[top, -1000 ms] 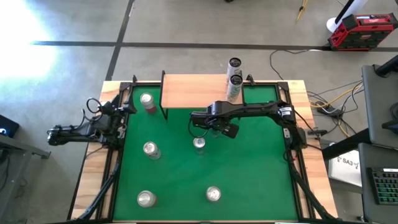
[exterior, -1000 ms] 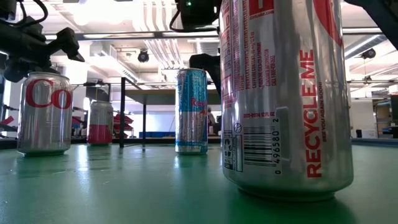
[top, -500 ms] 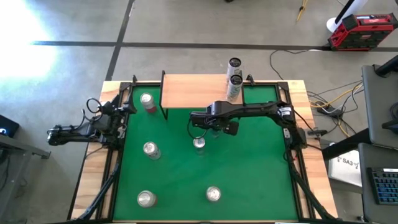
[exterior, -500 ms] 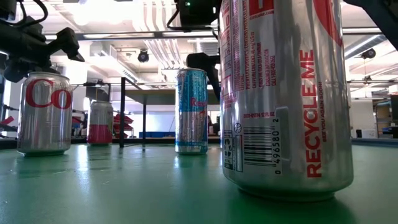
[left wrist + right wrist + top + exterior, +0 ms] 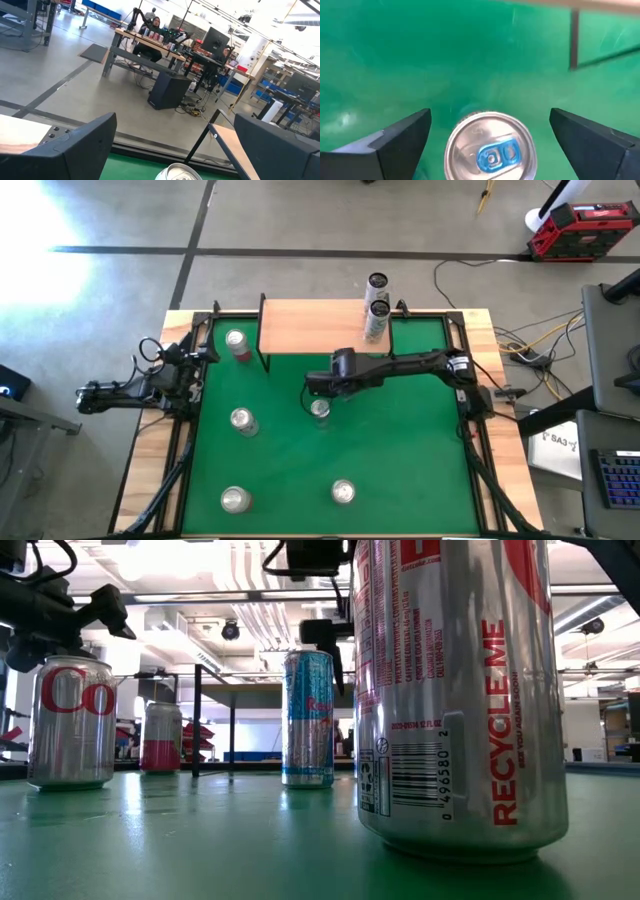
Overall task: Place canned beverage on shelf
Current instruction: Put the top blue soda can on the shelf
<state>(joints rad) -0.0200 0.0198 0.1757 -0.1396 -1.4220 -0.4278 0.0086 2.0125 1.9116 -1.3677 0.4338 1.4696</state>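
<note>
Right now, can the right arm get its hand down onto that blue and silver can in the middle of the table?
Probably yes. The right hand hangs just behind the blue and silver can, fingers spread wider than its top, one to each side. Nothing lies between them, and the other cans stand well clear.

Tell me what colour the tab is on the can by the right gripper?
Blue, on the can's silver top. Right wrist view shows it best.

Two cans stand on the shelf; five cans stand on the mat before it
</note>
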